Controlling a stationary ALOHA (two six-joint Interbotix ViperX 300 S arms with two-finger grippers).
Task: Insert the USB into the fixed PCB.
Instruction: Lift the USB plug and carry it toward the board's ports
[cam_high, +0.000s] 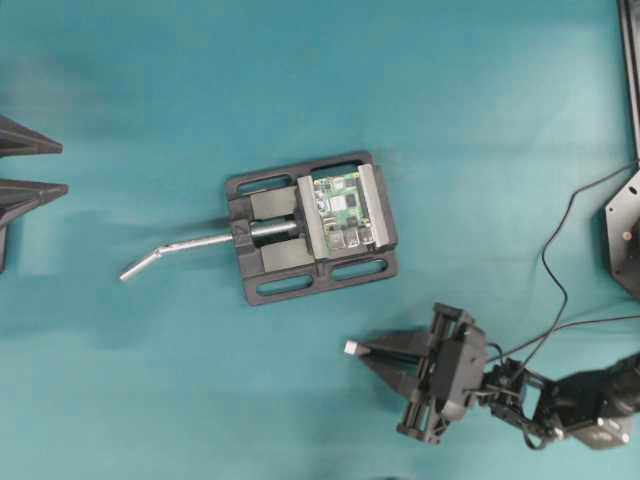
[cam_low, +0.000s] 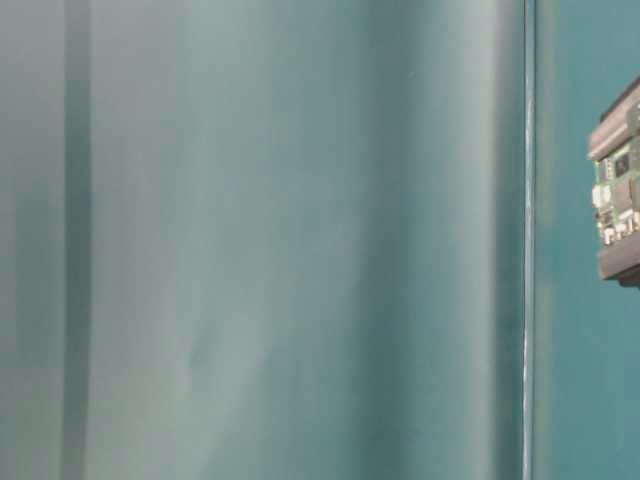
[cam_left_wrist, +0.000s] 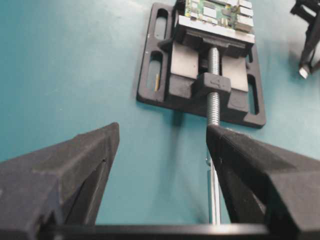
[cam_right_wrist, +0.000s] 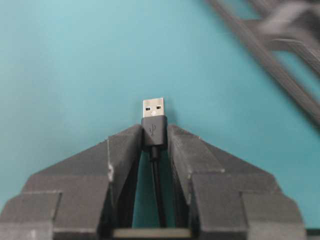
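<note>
The fixed PCB (cam_high: 345, 210) is a small green board with silver ports, clamped in a black vise (cam_high: 270, 262) mid-table. It also shows at the top of the left wrist view (cam_left_wrist: 215, 10) and at the right edge of the table-level view (cam_low: 620, 195). My right gripper (cam_high: 365, 350) is shut on the USB (cam_high: 351, 348), below and slightly right of the vise, plug pointing left. The right wrist view shows the silver plug (cam_right_wrist: 153, 107) sticking out past the fingertips (cam_right_wrist: 131, 142), with the cable running back between them. My left gripper (cam_high: 62, 168) stands open at the far left, empty (cam_left_wrist: 162, 132).
The vise's silver handle (cam_high: 180, 250) juts left toward my left gripper and passes beside its right finger (cam_left_wrist: 214, 195). The USB's thin black cable (cam_high: 556, 290) loops off to the right. A black arm base (cam_high: 625, 235) sits at the right edge.
</note>
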